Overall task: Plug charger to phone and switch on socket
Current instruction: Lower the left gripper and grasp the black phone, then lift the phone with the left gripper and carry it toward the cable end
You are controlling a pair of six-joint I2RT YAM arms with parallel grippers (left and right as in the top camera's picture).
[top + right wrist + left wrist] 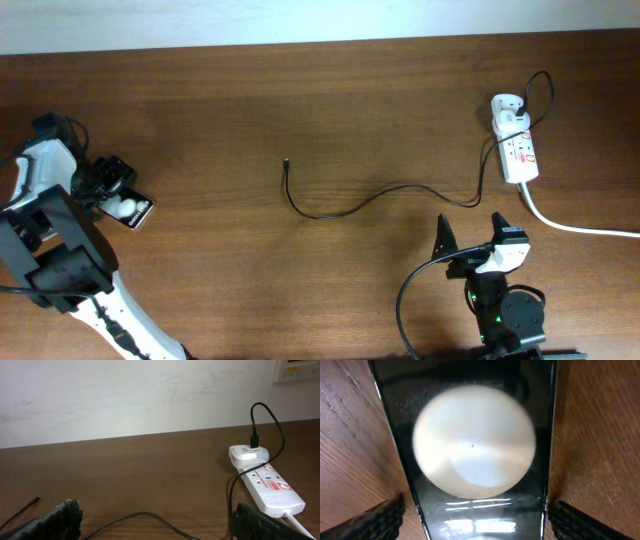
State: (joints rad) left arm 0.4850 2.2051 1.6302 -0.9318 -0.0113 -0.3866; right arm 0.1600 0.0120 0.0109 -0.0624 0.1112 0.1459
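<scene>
The phone (131, 208) is a small black rectangle with white round blobs, lying at the far left. In the left wrist view the phone (475, 450) fills the space between my fingers. My left gripper (124, 202) (475, 520) is open and straddles it; a thin strip of wood shows beside the left finger. The charger cable (350, 208) (145, 516) is thin and black. It curves from its plug tip (286, 162) (36, 498) to the white adapter (508, 108) (248, 455) in the socket strip (520, 155) (270, 487). My right gripper (470, 232) (155, 520) is open and empty, near the front edge.
The strip's thick white cord (570, 226) runs off the right edge of the brown wooden table (230, 110). A pale wall (150, 395) stands behind the table's far edge.
</scene>
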